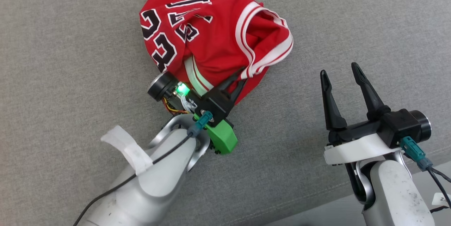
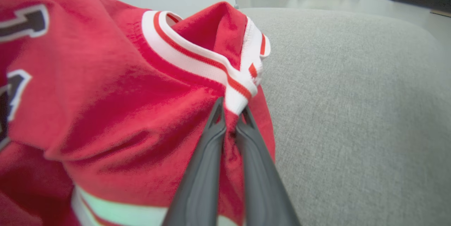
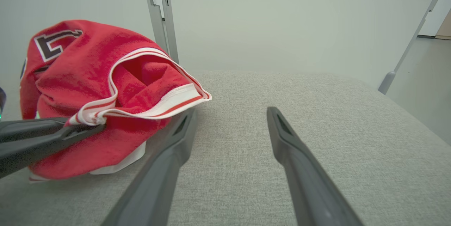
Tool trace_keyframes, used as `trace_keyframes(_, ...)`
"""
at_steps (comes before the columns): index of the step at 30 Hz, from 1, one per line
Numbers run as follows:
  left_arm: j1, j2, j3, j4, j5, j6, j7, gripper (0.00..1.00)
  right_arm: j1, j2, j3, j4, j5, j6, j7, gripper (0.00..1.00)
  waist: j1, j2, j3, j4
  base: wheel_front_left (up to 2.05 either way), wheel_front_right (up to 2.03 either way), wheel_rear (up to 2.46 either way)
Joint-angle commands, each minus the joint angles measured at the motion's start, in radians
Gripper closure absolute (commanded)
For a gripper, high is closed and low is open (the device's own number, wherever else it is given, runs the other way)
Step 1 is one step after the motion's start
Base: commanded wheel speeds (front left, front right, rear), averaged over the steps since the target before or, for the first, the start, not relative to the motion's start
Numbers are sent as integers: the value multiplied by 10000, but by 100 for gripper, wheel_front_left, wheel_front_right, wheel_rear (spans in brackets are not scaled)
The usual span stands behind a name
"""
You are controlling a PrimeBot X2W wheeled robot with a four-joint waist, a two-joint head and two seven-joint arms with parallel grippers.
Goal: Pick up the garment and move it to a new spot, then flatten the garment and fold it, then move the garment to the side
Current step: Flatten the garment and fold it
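Garment [image 1: 218, 35] crumpled on grey cushion [image 1: 70, 60]. Left gripper [image 1: 242, 75] pinches its near white-striped edge, with the heap ahead-left of the fingers. Right gripper [image 1: 340, 72] spread, empty, apart to the right; left arm nearer.

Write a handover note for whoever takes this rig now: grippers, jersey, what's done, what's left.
Left gripper: shut on the jersey, pinching red cloth just under its white-and-red trim.
Right gripper: open, holding nothing, apart from the jersey on its right.
Jersey: crumpled heap on the grey cushion; it does not look lifted yet.
Done: grip taken.
Left: lift and move it to a new spot, flatten, fold, move it aside.
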Motion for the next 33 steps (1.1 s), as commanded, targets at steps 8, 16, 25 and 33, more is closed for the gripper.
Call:
trace_keyframes(8,-2312,-133,-302,-209,-2531,-306,247,100,19,-5,187,99,535,-7,13,0,-1,-1,-353,-385,0,0,0)
trace_keyframes(16,-6363,-101,160,-990,-6462,-305,1155,100,269,-10,344,226,854,-8,13,0,-1,-1,-759,-702,0,0,0)
trace_keyframes(25,-5689,57,1359,-1044,-9260,335,1019,100,791,-7,-253,181,459,-7,13,0,-1,-1,-1467,142,0,0,0)
trace_keyframes(33,-566,1813,2175,-1524,-10370,369,349,100,977,-8,-474,143,95,-7,13,0,-1,-1,-1544,951,0,0,0)
